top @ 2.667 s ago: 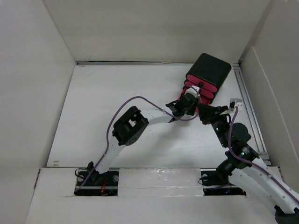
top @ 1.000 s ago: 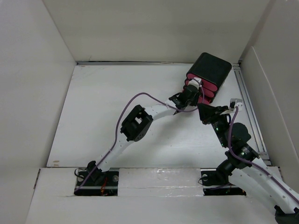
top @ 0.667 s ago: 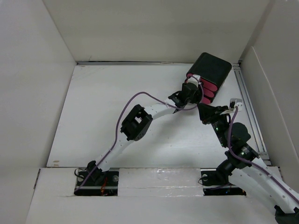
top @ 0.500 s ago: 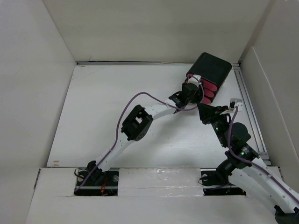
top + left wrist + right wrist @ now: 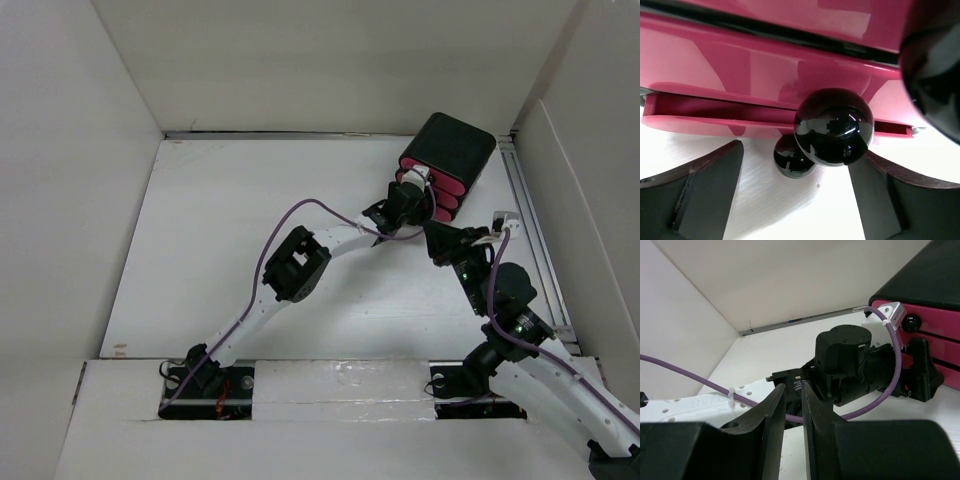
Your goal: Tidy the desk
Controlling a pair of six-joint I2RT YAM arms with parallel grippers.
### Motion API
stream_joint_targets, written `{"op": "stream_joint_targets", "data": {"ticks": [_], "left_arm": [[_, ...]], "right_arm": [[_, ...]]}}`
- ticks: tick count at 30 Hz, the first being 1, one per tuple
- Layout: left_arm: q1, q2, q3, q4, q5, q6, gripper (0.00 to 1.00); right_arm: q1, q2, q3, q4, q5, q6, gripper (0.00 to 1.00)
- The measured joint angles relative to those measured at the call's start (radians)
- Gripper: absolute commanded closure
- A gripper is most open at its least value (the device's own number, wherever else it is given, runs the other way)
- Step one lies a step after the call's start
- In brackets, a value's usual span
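The white desk (image 5: 250, 220) holds a black box with three pink drawers (image 5: 447, 150) at its far right. My left gripper (image 5: 416, 192) is at the drawer fronts. In the left wrist view it (image 5: 799, 154) is open, with its fingers (image 5: 710, 190) on either side of a glossy black drawer knob (image 5: 834, 127) without clamping it. A smaller-looking knob (image 5: 791, 159) shows below, on the lowest drawer (image 5: 715, 107), which sticks out slightly. My right gripper (image 5: 433, 233) hovers just in front of the box; its jaws (image 5: 792, 390) are almost together and hold nothing.
White panel walls (image 5: 90, 150) border the desk on the left, back and right. A metal rail (image 5: 530, 220) runs along the right edge. The left arm's purple cable (image 5: 700, 372) and wrist (image 5: 855, 365) lie right in front of my right gripper.
My left gripper has moved up and right to the drawer fronts, and the lowest drawer sticks out less than before. The right arm has not moved.
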Motion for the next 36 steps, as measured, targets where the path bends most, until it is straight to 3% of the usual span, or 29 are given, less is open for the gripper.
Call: {"op": "stream_joint_targets", "data": {"ticks": [8, 22, 28, 36], "left_arm": [[0.000, 0.000, 0.004, 0.003, 0.003, -0.019, 0.01], [0.006, 0.006, 0.089, -0.054, 0.039, -0.050, 0.01], [0.018, -0.106, -0.199, 0.096, 0.064, -0.045, 0.01], [0.019, -0.329, -0.519, 0.159, 0.085, -0.041, 0.01]], "right_arm": [[0.000, -0.006, 0.000, 0.000, 0.003, 0.000, 0.75], [0.000, -0.020, 0.000, 0.000, 0.006, 0.000, 0.75], [0.000, -0.019, 0.000, 0.000, 0.006, 0.000, 0.75], [0.000, -0.023, 0.000, 0.000, 0.005, 0.000, 0.73]]}}
